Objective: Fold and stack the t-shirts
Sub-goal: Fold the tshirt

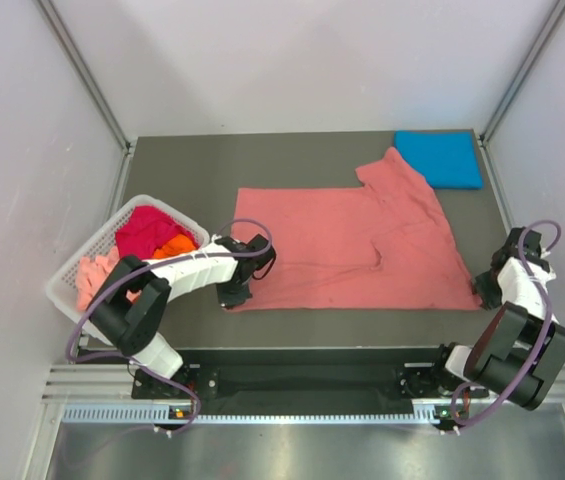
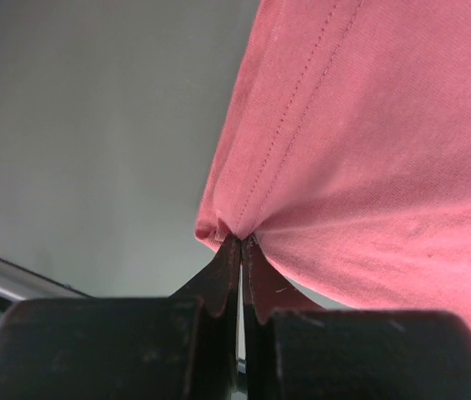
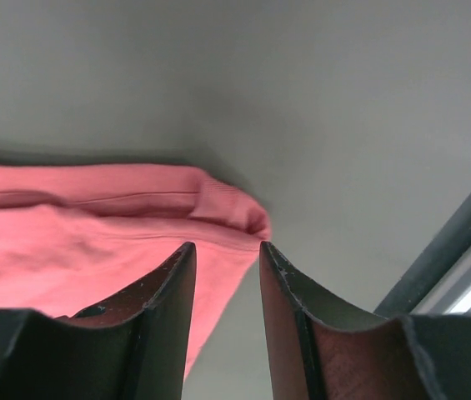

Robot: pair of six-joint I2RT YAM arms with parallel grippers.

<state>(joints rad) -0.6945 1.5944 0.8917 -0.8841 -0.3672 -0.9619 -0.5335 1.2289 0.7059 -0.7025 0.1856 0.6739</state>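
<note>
Salmon-pink t-shirt (image 1: pixel 352 250) lies spread flat across the bench (image 1: pixel 192 170).
Left pincer (image 2: pixel 241 242) pinches its near left corner; right pincer (image 3: pixel 227 246) is spread, the near right corner just beyond its tips; folded blue t-shirt (image 1: pixel 440 158) far right.

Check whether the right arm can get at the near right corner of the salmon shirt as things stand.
Probably yes. The right gripper is open, with that corner of the salmon shirt just ahead of its tips. Only bare table surrounds it, and nothing lies between.
</note>
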